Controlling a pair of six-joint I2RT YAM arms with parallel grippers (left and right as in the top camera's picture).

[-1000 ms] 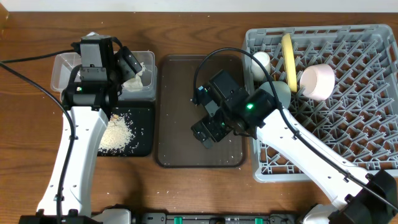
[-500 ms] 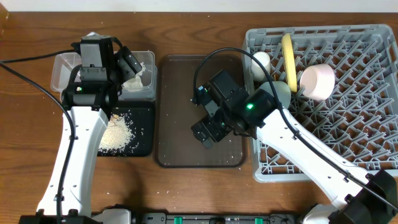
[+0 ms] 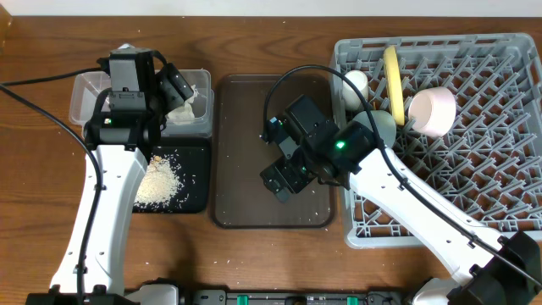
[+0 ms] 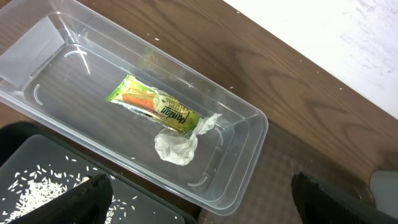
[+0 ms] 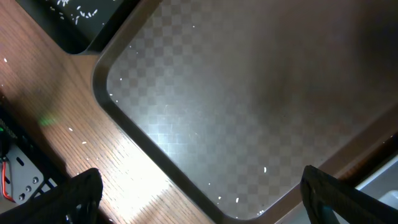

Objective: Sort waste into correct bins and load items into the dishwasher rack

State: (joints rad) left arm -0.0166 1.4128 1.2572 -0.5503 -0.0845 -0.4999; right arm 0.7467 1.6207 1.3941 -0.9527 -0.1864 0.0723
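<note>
Nothing had moved between the 2 earlier overhead views and this one. Both claws stood wide open and empty. The left gripper [image 4: 208, 202] hung above the clear tub [image 4: 249, 134], with the snack wrapper [image 4: 155, 107] and tissue [image 4: 177, 146] below it. The right gripper [image 5: 199, 193] hung over the brown tray [image 5: 249, 93]. Sorting looked finished, so retreat seemed next.

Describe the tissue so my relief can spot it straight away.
Find the clear plastic tub at the table's back left, just behind the black tray of rice. Two things lie touching inside; the tissue is the crumpled white wad, not the flat yellow-green wrapper.
</note>
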